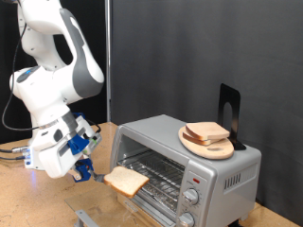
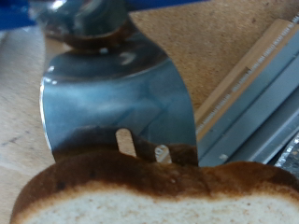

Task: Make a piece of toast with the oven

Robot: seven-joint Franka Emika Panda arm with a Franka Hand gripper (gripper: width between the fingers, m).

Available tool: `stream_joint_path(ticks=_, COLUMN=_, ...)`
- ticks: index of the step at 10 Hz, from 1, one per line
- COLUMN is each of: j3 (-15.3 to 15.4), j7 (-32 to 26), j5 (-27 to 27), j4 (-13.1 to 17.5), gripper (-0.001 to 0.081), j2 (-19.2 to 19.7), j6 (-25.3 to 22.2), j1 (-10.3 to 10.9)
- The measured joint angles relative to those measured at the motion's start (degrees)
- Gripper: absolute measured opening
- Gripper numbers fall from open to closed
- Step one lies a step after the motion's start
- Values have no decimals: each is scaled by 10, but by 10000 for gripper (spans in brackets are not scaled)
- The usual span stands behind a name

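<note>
The piece of toast is a pale slice with a brown crust. It lies on the blade of a shiny metal spatula, just in front of the oven's open mouth. The wrist view shows the toast's crust edge across the blade's far end. My gripper is at the exterior view's lower left, shut on the spatula's handle, with the blade pointing at the oven. The oven is a silver box with its door down, the wire rack showing, and two round knobs.
A round wooden board with stacked bread slices sits on the oven's top, beside a black upright stand. The oven's lowered door lies close to the spatula. The wooden table stretches to the exterior view's lower left.
</note>
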Motion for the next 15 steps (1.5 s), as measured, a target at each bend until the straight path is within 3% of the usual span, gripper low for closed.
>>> stream_joint_path(ticks=6, j3=50, j7=31, j5=-4, j4=0, gripper=465, j2=-11, j6=5, j1=7)
stream_joint_path(ticks=10, j3=78, j7=116, j5=-127, j4=-4, gripper=465, j2=-26, j6=4, j1=-4)
stream_joint_path(ticks=13, j3=80, j7=113, j5=-219, j4=-32, gripper=465, j2=-31, j6=6, j1=-35)
stream_joint_path(ticks=15, j3=74, j7=96, j5=-234, j4=-47, gripper=465, j2=-39, j6=4, j1=-55)
